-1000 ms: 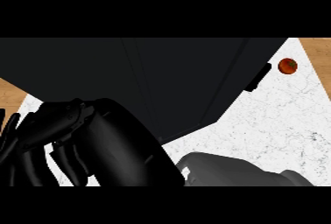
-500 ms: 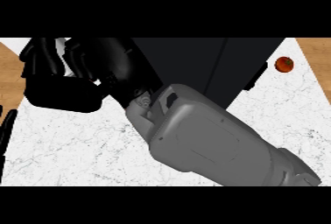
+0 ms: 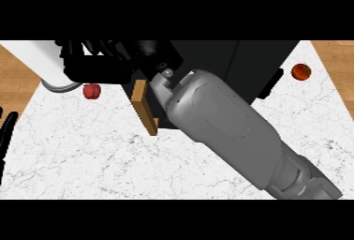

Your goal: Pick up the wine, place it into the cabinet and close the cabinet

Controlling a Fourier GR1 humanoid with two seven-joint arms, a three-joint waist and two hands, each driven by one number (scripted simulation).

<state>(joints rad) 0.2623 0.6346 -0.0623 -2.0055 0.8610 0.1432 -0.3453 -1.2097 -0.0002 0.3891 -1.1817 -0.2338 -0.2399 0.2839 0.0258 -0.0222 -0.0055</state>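
The black cabinet [image 3: 228,61] stands on the desk [image 3: 83,154], to the right of the right robot hand [image 3: 104,68], with its door's wooden handle just beside that hand. The hand is beside a pale cylinder at upper left, roughly upright. The left robot hand [image 3: 10,126] rests released at the left edge, farther off.

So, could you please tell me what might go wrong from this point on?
The right hand sits close beside the white cylinder and small red object, so it might knock either. The grey forearm crosses right by the wooden handle at the dark cabinet; it could bump that. I cannot see the wine, so its hold is unverifiable.
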